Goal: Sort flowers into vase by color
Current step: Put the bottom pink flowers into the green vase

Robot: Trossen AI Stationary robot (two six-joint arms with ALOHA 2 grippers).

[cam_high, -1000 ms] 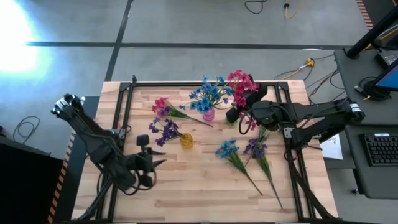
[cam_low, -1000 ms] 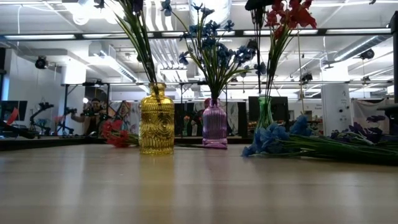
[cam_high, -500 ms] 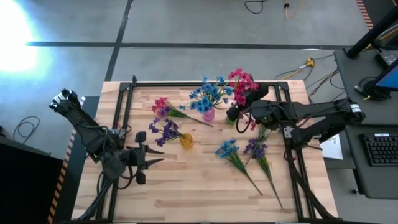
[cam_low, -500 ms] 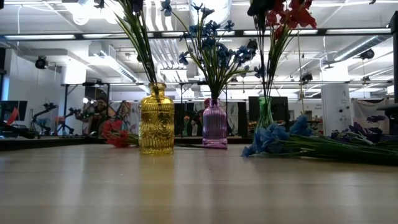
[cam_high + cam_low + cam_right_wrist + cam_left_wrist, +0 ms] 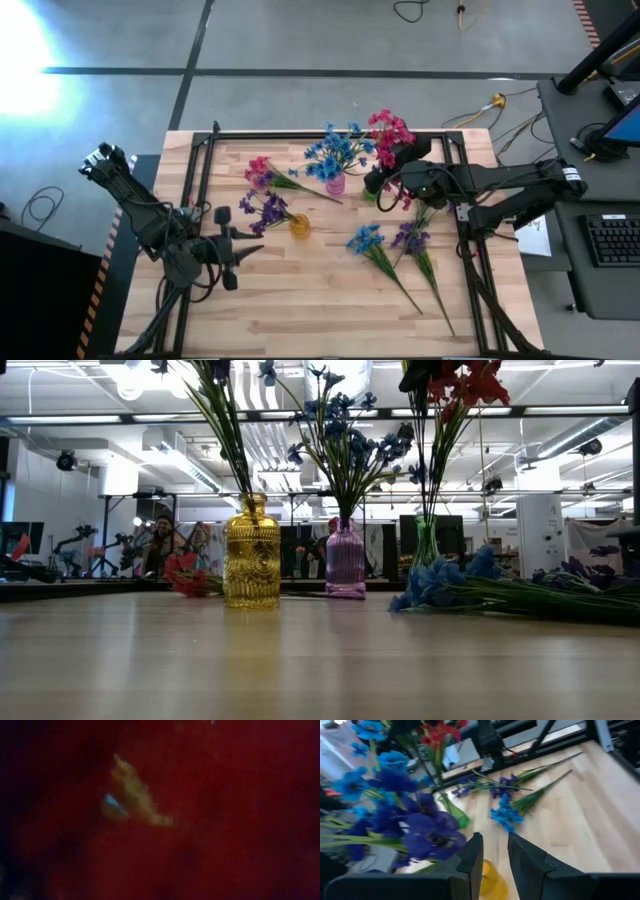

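Note:
Three small vases stand mid-table. The yellow vase [image 5: 300,226] [image 5: 251,555] holds purple flowers [image 5: 263,208], the pink vase [image 5: 335,184] holds blue flowers [image 5: 335,150], and the green glass vase [image 5: 426,545] holds red-pink flowers [image 5: 390,133]. Lying flat on the table are a red-pink sprig [image 5: 262,170], a blue sprig [image 5: 367,240] and two purple sprigs [image 5: 410,238]. My left gripper [image 5: 258,250] [image 5: 494,840] is open and empty, near-left of the yellow vase. My right gripper [image 5: 374,184] sits at the red-pink bunch, and red blur fills its wrist view.
A black metal frame [image 5: 205,150] runs along the table's left, far and right sides. Bare wood lies along the near edge [image 5: 320,310]. The right arm [image 5: 500,185] reaches in across the right frame rail. A desk with a keyboard [image 5: 610,240] stands to the right.
My left gripper has shifted a little toward the far edge and the yellow vase, and its arm has swung with it. The right arm and the flowers have stayed about where they were.

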